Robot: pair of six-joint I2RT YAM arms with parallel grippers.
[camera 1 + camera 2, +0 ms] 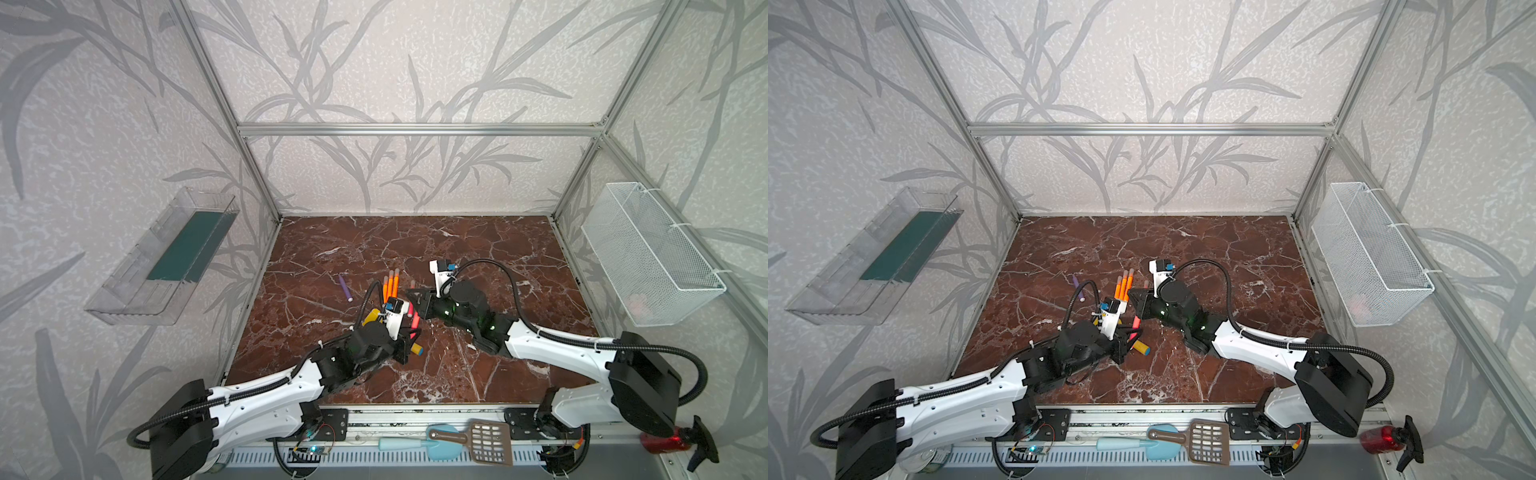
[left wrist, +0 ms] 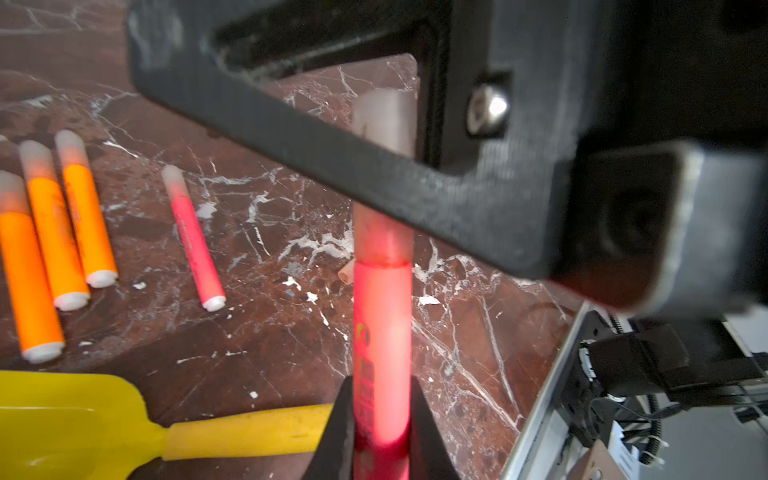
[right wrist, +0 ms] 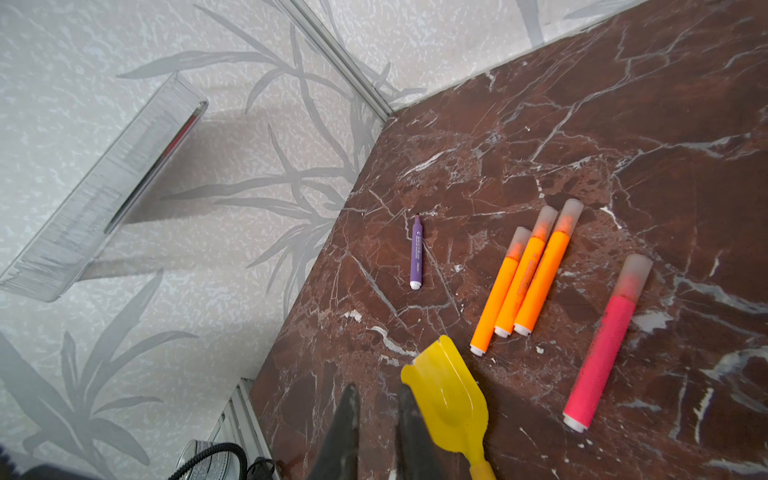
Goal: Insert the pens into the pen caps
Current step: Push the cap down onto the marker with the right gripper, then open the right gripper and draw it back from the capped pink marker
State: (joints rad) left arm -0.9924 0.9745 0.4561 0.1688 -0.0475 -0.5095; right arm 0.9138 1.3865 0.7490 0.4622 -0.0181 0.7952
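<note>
My left gripper [image 2: 382,386] is shut on a pinkish-red pen [image 2: 382,324] that points at my right gripper [image 1: 415,300]. A translucent pen cap [image 2: 382,241] sits over its tip. The cap runs behind a black finger [image 2: 332,166] of the right gripper, which is shut on it near the finger bases. In the right wrist view that gripper [image 3: 379,399] shows only a narrow gap. Three capped orange pens [image 3: 528,282] and a capped pinkish-red pen [image 3: 602,345] lie side by side. A bare purple pen [image 3: 417,253] lies apart. One loose cap [image 2: 345,276] lies on the marble.
A yellow toy shovel [image 3: 449,390] lies under the left arm. A clear bin [image 1: 166,257] hangs on the left wall and a wire basket [image 1: 652,253] on the right. On the front rail lie a blue scoop [image 1: 440,442], a brown slotted spatula [image 1: 486,440] and a red spray bottle [image 1: 665,440].
</note>
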